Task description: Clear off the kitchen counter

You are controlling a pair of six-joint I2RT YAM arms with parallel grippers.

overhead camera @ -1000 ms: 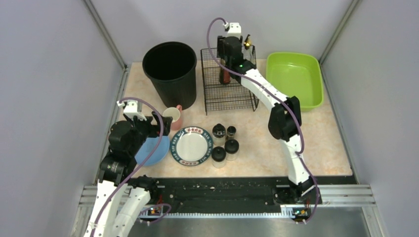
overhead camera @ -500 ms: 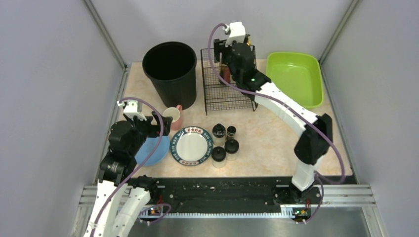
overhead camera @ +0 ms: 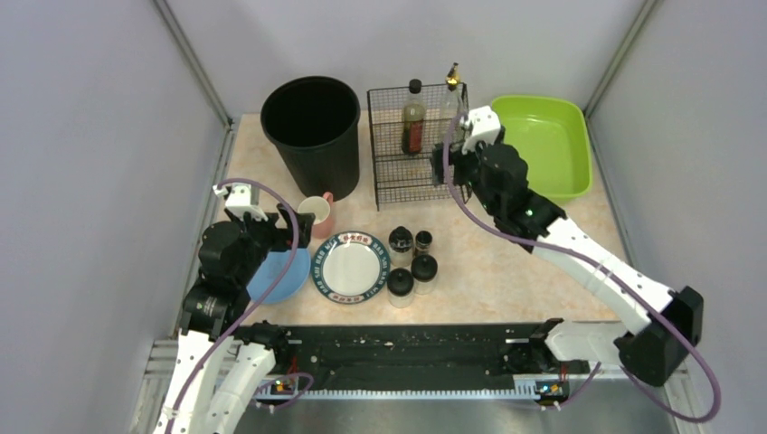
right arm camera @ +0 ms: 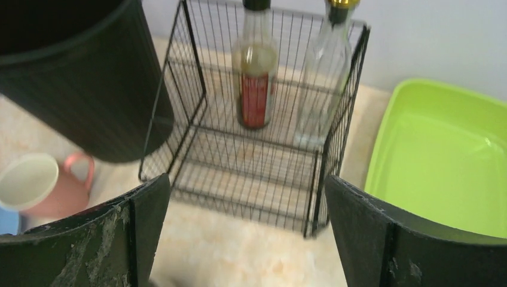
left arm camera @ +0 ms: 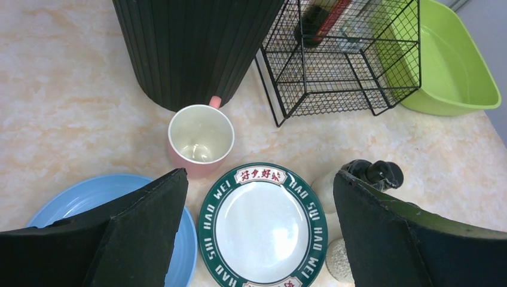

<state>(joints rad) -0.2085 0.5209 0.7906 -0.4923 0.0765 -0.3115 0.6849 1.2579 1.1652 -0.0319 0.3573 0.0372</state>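
Observation:
On the beige kitchen counter (overhead camera: pixel 506 262) lie a green-rimmed white plate (overhead camera: pixel 351 266), a blue plate (overhead camera: pixel 276 276), a pink mug (overhead camera: pixel 317 214) and several black-capped shakers (overhead camera: pixel 411 262). A brown sauce bottle (overhead camera: pixel 413 122) and a clear gold-capped bottle (overhead camera: pixel 450 90) stand in the wire rack (overhead camera: pixel 398 176). My right gripper (right arm camera: pixel 245 179) hovers open and empty in front of the rack's near right corner. My left gripper (left arm camera: pixel 260 176) is open above the white plate (left arm camera: pixel 263 224), with the mug (left arm camera: pixel 200 134) just beyond it.
A tall black bin (overhead camera: pixel 312 131) stands at the back left, beside the rack. A lime-green tray (overhead camera: pixel 541 145) sits at the back right. Grey walls border the counter, and a black rail (overhead camera: pixel 407 348) runs along the front.
My right gripper has opened, let go of the brown bottle in the rack, and drawn back toward the front right. The left arm has not moved.

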